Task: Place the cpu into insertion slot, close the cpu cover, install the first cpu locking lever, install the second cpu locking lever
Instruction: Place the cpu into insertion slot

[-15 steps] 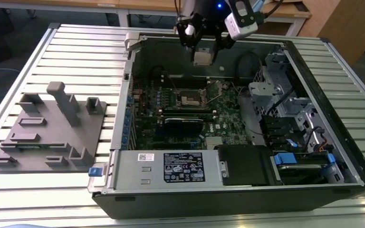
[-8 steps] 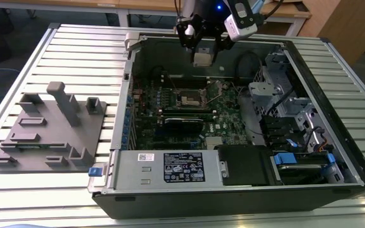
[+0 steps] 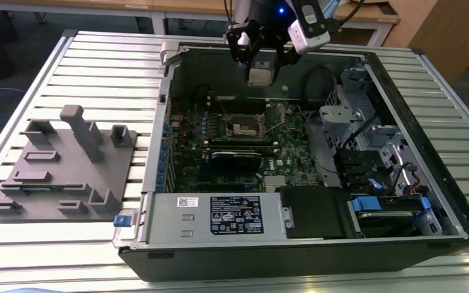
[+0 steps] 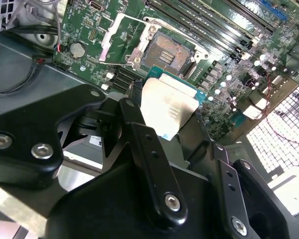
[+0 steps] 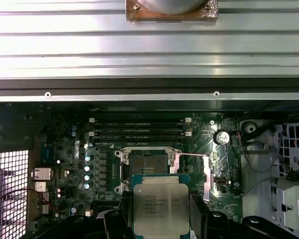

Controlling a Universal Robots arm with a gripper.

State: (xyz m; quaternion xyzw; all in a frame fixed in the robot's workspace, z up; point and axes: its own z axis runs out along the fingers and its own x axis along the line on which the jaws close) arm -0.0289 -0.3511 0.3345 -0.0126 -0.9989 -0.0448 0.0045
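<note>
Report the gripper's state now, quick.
Gripper: shut on the cpu, holding it in the air above the motherboard; the insertion slot is empty.

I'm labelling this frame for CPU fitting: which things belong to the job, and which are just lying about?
Job: gripper, shut on the cpu; insertion slot, empty; cpu cover, swung open.
Lying about: grey fixture block; power supply; memory slots.
</note>
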